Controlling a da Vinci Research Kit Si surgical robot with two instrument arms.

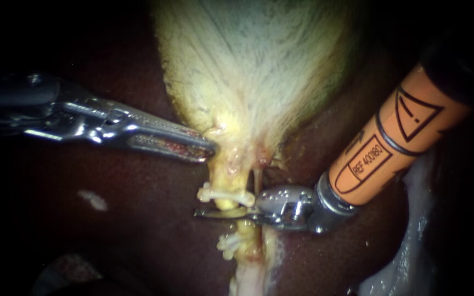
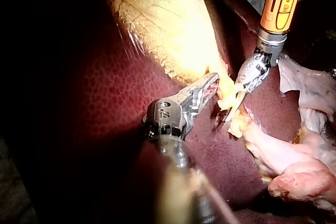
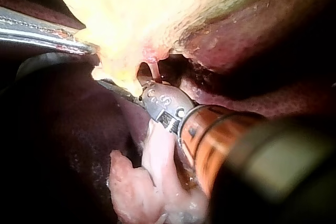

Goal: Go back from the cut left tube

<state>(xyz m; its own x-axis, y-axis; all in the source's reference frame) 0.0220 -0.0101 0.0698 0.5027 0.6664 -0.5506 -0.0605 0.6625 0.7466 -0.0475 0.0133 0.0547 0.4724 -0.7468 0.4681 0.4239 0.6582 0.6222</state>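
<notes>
At the gallbladder [image 1: 248, 82] neck the left instrument [image 1: 205, 148] is clamped on for tension, right instrument [image 1: 207, 212] blades look closed across the left tube [image 1: 227, 204], free to back off

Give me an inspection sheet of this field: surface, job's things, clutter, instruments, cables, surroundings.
Surface: liver, dark red and glossy, with the gallbladder lying on it.
Job's things: left tube carries an upper clip and a lower clip; whether it is severed between them cannot be made out.
Clutter: pale fleck on the liver; pale tissue at the endoscope view's right edge.
Instruments: left instrument, jaws shut on the gallbladder's neck; right instrument, tip lying across the left tube between the clips.
Cables: nothing seen.
Surroundings: dark, nothing seen.
</notes>
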